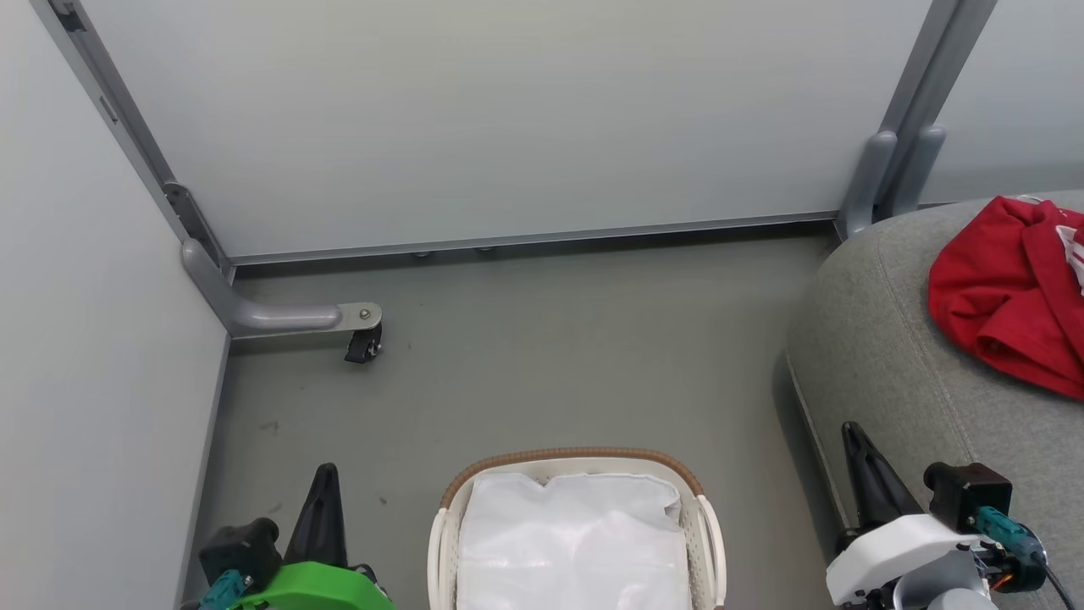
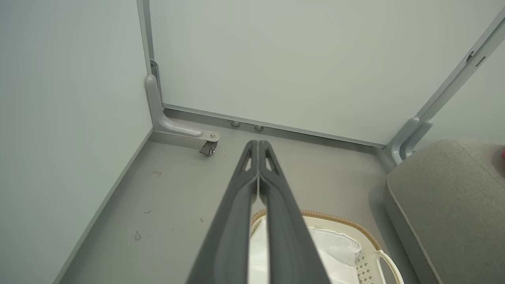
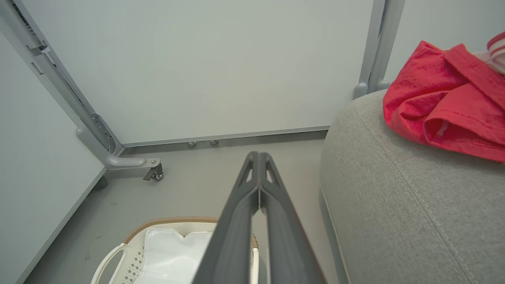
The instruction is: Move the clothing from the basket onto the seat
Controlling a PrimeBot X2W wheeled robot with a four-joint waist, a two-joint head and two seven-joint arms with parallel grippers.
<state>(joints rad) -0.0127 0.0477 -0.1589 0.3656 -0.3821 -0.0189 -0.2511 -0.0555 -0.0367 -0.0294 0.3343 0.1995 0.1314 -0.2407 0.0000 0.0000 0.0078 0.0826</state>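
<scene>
Clothing point(image 1: 1008, 296): red heap on seat point(image 1: 881, 364), near its rounded corner, well apart from basket point(image 1: 576, 458).
Basket: on floor, white liner point(image 1: 576, 534) bare; seemingly empty, though near end is cut off.
Left pincer point(image 2: 258, 142): closed tight, nothing gripped.
Right pincer point(image 3: 259, 154): closed too, empty; likely idle because transfer looks done.

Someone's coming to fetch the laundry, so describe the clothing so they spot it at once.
Look to the big grey seat on the right. The clothing lies crumpled on top of it. It is bright red, while the basket on the floor nearby is white with a white liner.
</scene>
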